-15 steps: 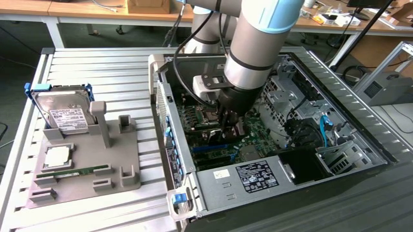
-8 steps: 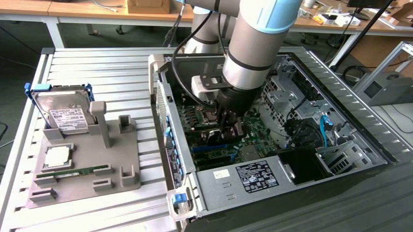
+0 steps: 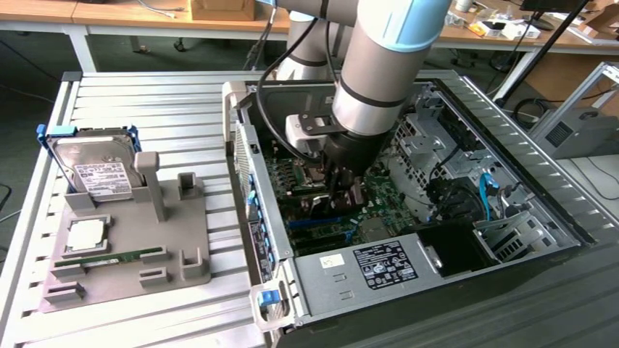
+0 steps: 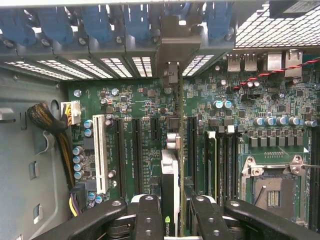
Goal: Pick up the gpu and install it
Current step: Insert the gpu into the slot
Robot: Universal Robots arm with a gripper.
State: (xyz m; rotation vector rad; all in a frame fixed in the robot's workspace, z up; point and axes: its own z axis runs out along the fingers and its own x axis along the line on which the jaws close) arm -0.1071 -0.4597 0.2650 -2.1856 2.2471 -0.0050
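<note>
In the wrist view the gpu stands edge-on between my two black fingers, a dark card with a pale edge and a small logo. My gripper is shut on it. Its silver bracket reaches the case's rear slot openings. The card sits in line with the long black expansion slots on the green motherboard; I cannot tell whether it is seated. In the exterior view my gripper is low inside the open computer case, over the motherboard, and the arm hides most of the card.
On the exterior view's left a grey holder tray carries a silver hard drive, a processor chip and a green memory stick. Inside the case are a silver power supply, drive cages and blue cables.
</note>
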